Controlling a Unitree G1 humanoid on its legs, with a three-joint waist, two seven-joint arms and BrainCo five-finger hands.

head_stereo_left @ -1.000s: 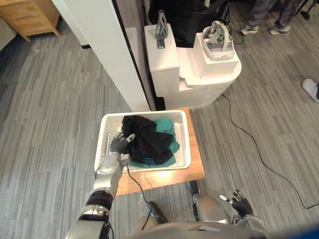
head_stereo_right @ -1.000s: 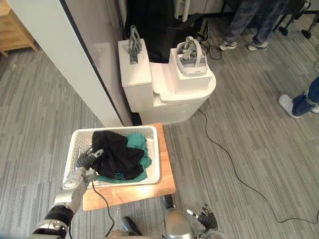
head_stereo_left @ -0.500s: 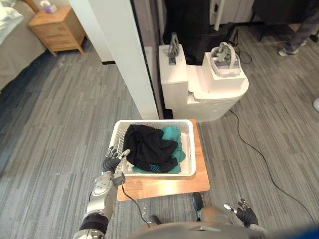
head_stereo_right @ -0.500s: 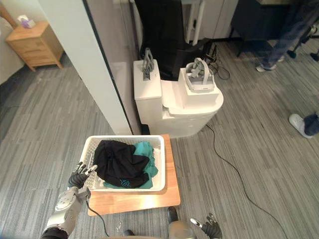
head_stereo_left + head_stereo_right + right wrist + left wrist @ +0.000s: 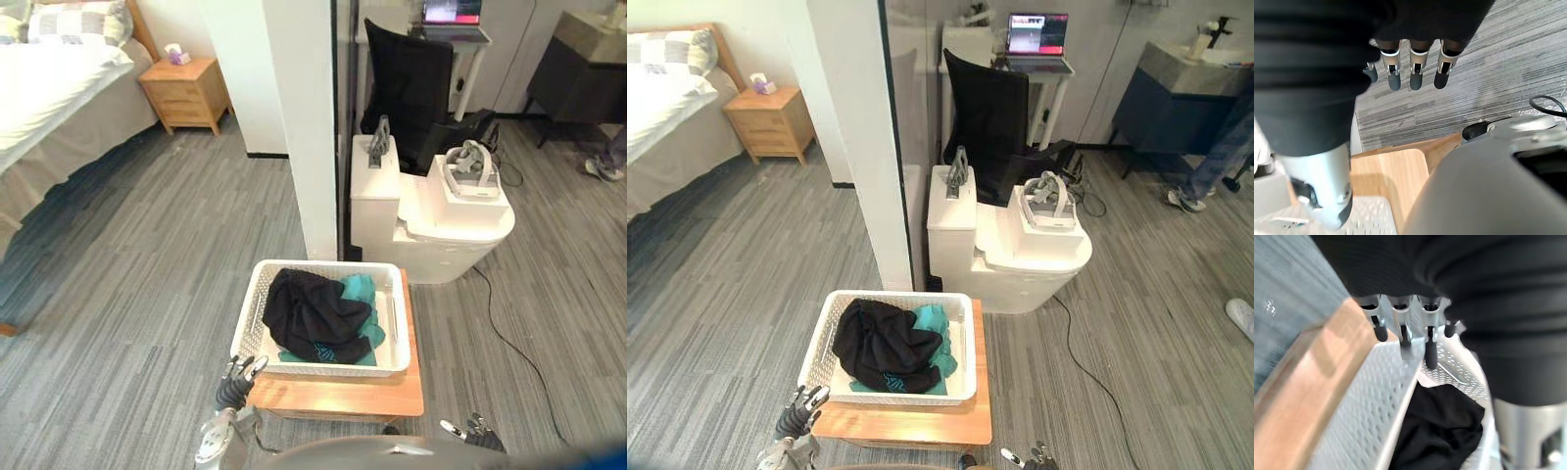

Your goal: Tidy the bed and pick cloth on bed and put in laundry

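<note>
Grey wood-grain planks make up the floor [image 5: 147, 255] all around me, and the wide bed with its pale sheet [image 5: 49, 88] lies far off at my left, with a wooden nightstand right beside it. A tall white pillar [image 5: 299, 117] rises straight ahead, with a white ceramic toilet [image 5: 431, 230] just beside it on the right and a white and grey headset [image 5: 472, 166] resting on a white box on top of it. Nearer to me stands a low, light wooden tabletop [image 5: 338, 397], and on it sits a white perforated plastic basket [image 5: 252, 311] that covers most of it. Inside the basket a crumpled black cloth [image 5: 313, 313] lies heaped on top of a teal cloth [image 5: 361, 291], which peeks out along the right and near sides. My left hand [image 5: 235, 380] hovers just off the tabletop's near left corner, close to the basket; its fingers [image 5: 1431, 352] hang straight and loose above the basket's rim and have hold of nothing. My right hand [image 5: 477, 431] is low at my right side over the floor, its fingers [image 5: 1416, 73] likewise straight, slack and empty.
</note>
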